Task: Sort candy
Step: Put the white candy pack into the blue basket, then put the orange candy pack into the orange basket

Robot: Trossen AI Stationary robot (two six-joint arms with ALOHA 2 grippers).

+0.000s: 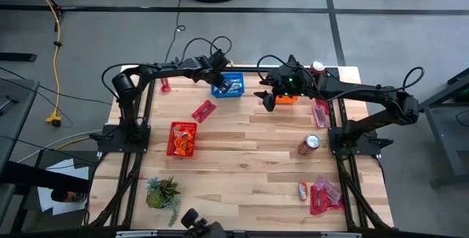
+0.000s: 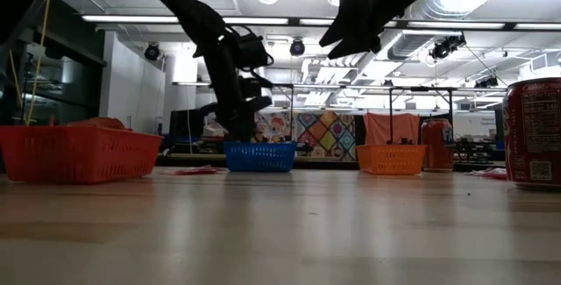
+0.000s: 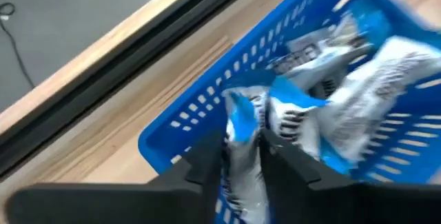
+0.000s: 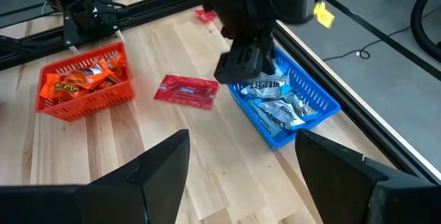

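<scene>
A blue mesh basket (image 1: pixel 228 86) at the table's far edge holds several blue-and-white candy packets (image 4: pixel 275 103). My left gripper (image 3: pixel 242 145) slants down into it, shut on one blue-and-white candy (image 3: pixel 241 124). To the right, my right gripper (image 4: pixel 241 176) hangs open and holds nothing, above the table beside the orange basket (image 1: pixel 287 99). A red basket (image 1: pixel 181 139) at the left holds orange candy. Between the red and blue baskets a red candy (image 1: pixel 203 110) lies flat on the wood. My left gripper pinches the blue-and-white candy between its two fingers (image 3: pixel 207 156). The packet's end (image 3: pixel 240 114) sticks out past the fingertips. The fingers come from above, slanting down over the blue basket's left wall. Whether the packet touches the candy below, I cannot tell.
One red soda can (image 1: pixel 308 144) stands right of centre and another (image 1: pixel 317 68) at the far right corner. Loose red candy lies at the far left (image 1: pixel 165 86), the right edge (image 1: pixel 320 113) and the near right (image 1: pixel 325 196), beside an orange candy (image 1: pixel 302 190). A small plant (image 1: pixel 163 192) stands near left.
</scene>
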